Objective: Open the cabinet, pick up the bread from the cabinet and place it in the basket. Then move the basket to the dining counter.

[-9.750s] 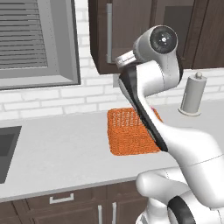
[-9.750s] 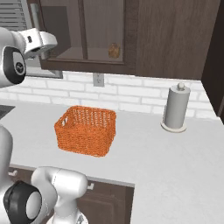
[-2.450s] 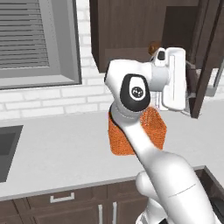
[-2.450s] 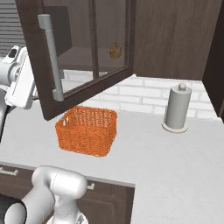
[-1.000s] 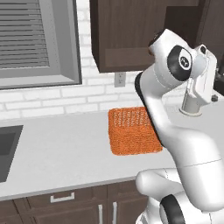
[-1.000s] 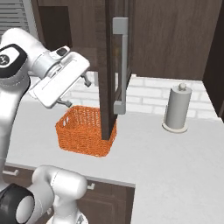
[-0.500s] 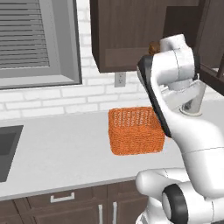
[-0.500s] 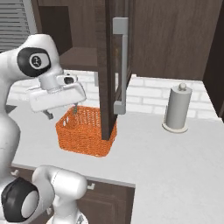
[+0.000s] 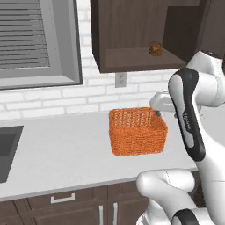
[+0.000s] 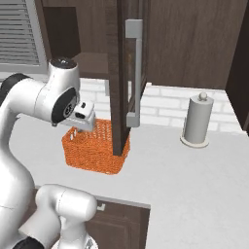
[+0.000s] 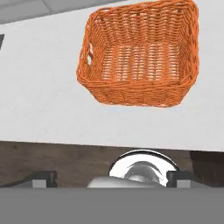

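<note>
I see my tool (image 9: pixel 157 113) open and holding nothing above the orange basket (image 9: pixel 137 131) on the white tabletop (image 9: pixel 61 145), cabinet (image 9: pixel 132 35) door open, bread (image 9: pixel 155 48) on its shelf

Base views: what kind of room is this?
A kitchen, rendered. Dark wall cabinet with its door open over a pale worktop on a white brick wall, a sink at the left, and a paper towel roll on the worktop.

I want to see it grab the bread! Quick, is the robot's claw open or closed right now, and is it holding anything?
Gripper: open and holding nothing, looking down at the empty basket.
</note>
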You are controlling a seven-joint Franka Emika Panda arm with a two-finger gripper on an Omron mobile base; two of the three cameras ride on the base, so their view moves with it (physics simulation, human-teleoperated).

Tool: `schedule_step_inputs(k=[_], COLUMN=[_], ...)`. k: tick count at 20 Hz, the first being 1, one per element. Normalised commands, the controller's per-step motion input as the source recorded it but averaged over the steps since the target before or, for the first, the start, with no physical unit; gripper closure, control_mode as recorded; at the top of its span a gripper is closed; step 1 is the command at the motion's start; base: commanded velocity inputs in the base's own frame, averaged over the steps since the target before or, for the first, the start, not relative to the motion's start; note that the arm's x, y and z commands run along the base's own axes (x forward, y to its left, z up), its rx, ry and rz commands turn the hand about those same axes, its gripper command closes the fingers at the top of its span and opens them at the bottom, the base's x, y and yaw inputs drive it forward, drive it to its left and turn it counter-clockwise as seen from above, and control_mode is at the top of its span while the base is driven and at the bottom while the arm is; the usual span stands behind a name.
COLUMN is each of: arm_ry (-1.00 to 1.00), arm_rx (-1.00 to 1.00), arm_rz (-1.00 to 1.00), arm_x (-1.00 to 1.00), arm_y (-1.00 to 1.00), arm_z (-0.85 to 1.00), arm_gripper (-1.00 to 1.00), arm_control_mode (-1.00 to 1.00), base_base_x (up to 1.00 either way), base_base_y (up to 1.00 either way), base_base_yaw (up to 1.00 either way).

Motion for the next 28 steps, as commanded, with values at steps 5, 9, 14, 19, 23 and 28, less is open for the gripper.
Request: schedule_step_inputs(k=[5,9,14,19,23,28], arm_ry=[-0.52,-0.21,-0.03,0.01,0.00,-0.04], arm_rx=[-0.48,-0.46,-0.10,0.33,0.39,0.07], arm_rz=[-0.25,-0.22,-0.09,0.00,0.00,-0.10], arm_x=[0.00,0.09,0.11,0.12,0.49,0.60], arm_y=[0.28,0.04,0.00,-0.54,-0.75,-0.18], arm_z=[0.64,0.91,0.94,0.35,0.18,0.03], arm_gripper=[-1.00,-1.00,-1.00,-1.00,-1.00,-1.00], arm_control_mode=[-1.00,-1.00,-1.00,-1.00,-1.00,-1.00], base_base_x=[0.00,0.00,0.00,0.00,0.00,0.00], base_base_y=[0.00,0.00,0.00,0.00,0.00,0.00], base_base_yaw=[0.00,0.00,0.00,0.00,0.00,0.00])
